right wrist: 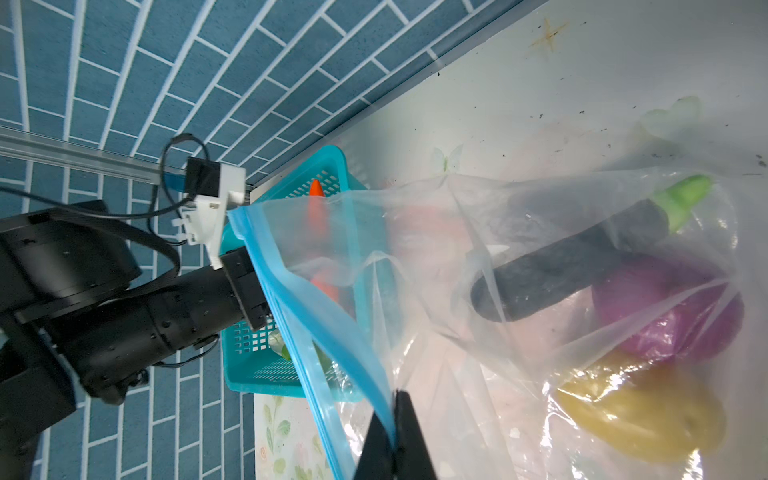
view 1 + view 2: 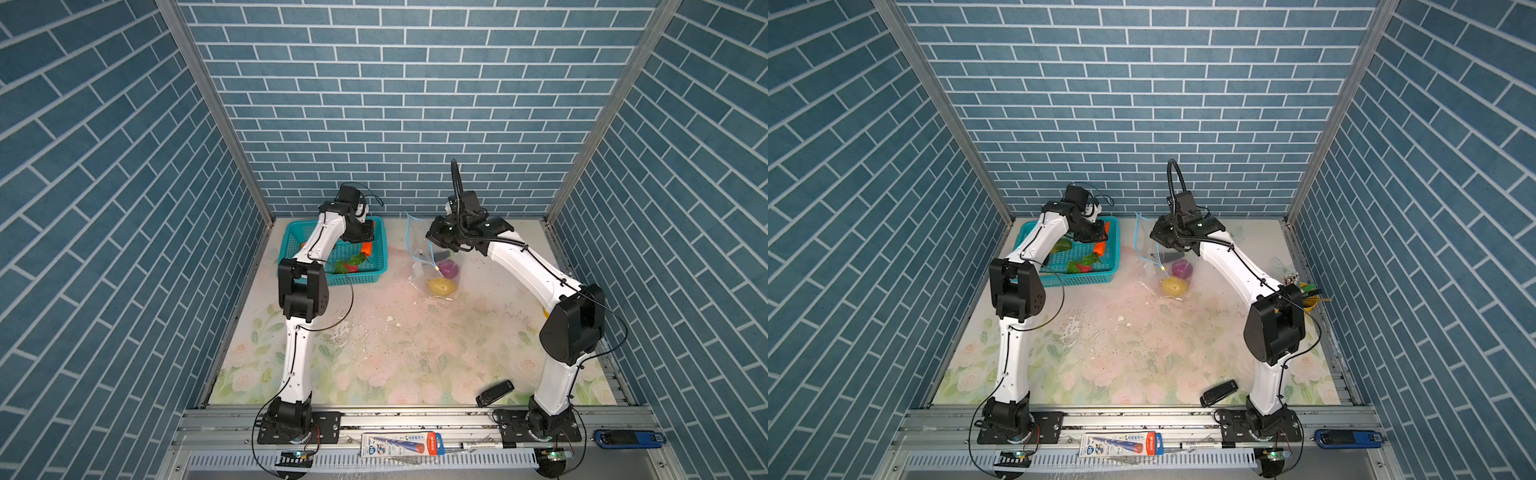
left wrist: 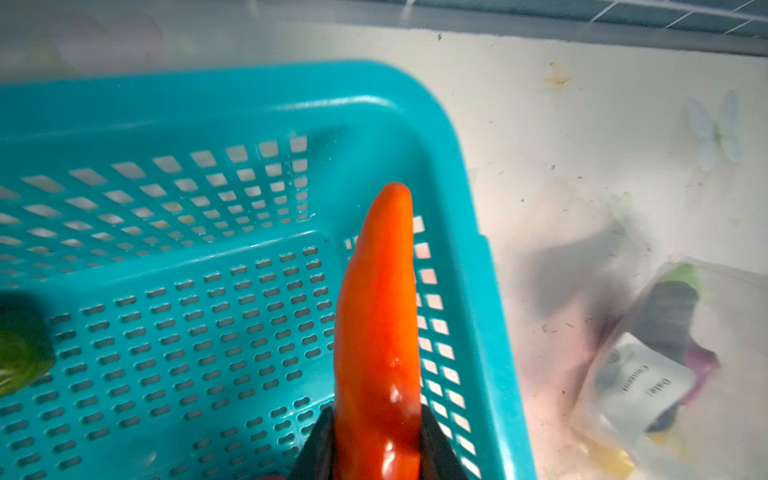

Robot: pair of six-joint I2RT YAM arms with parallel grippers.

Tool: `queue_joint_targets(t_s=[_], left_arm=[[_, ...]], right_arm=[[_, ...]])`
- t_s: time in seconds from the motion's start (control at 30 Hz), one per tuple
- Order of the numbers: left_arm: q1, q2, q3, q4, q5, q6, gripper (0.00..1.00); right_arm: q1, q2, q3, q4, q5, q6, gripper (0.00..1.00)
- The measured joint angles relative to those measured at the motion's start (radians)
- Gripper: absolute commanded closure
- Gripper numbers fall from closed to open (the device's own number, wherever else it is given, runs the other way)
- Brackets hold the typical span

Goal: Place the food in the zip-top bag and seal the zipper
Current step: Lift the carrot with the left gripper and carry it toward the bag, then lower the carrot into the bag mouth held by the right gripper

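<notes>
My left gripper (image 3: pixel 376 419) is shut on the orange carrot (image 3: pixel 376 316), which it holds above the teal mesh basket (image 3: pixel 478 291); in a top view it hangs over the basket's right half (image 2: pixel 360 239). My right gripper (image 1: pixel 395 401) is shut on the light blue zipper (image 1: pixel 291 286) and holds the mouth of the clear zip-top bag (image 1: pixel 498 232) up and open. Inside the bag lie a dark eggplant (image 1: pixel 573 266), a purple onion (image 1: pixel 665 320) and a yellow fruit (image 1: pixel 640 419). A green and a red piece of food (image 2: pixel 351 264) remain in the basket.
The basket (image 2: pixel 291 232) stands at the back left against the wall, with the bag (image 2: pixel 432 270) to its right. A black device (image 2: pixel 494 392) lies near the front edge by the right arm's base. A yellow cup (image 2: pixel 1308 299) stands at the right edge.
</notes>
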Motion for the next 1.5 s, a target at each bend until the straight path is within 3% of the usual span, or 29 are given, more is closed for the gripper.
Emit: queue_joint_targets(t_s=[0.17, 0.43, 0.73, 0.9, 1.17, 1.5], left_arm=[[0.000, -0.100, -0.037, 0.024, 0.039, -0.014, 0.74], [-0.024, -0.319, -0.233, 0.128, 0.152, -0.100, 0.74], [-0.108, -0.436, -0.306, 0.031, 0.283, -0.091, 0.74], [-0.137, -0.498, -0.354, -0.060, 0.336, -0.077, 0.74], [-0.166, -0.537, -0.359, -0.135, 0.414, -0.076, 0.75], [-0.171, -0.529, -0.352, -0.170, 0.462, -0.096, 0.75]], right_arm=[[0.000, 0.000, 0.000, 0.000, 0.007, 0.000, 1.00], [0.001, 0.000, 0.000, 0.000, 0.013, -0.002, 1.00], [0.001, 0.000, 0.000, 0.001, 0.044, -0.075, 1.00], [0.003, 0.000, 0.000, 0.005, 0.063, -0.174, 1.00], [0.036, -0.025, -0.011, 0.047, 0.071, -0.433, 1.00], [0.119, -0.230, -0.256, 0.235, 0.106, -0.721, 1.00]])
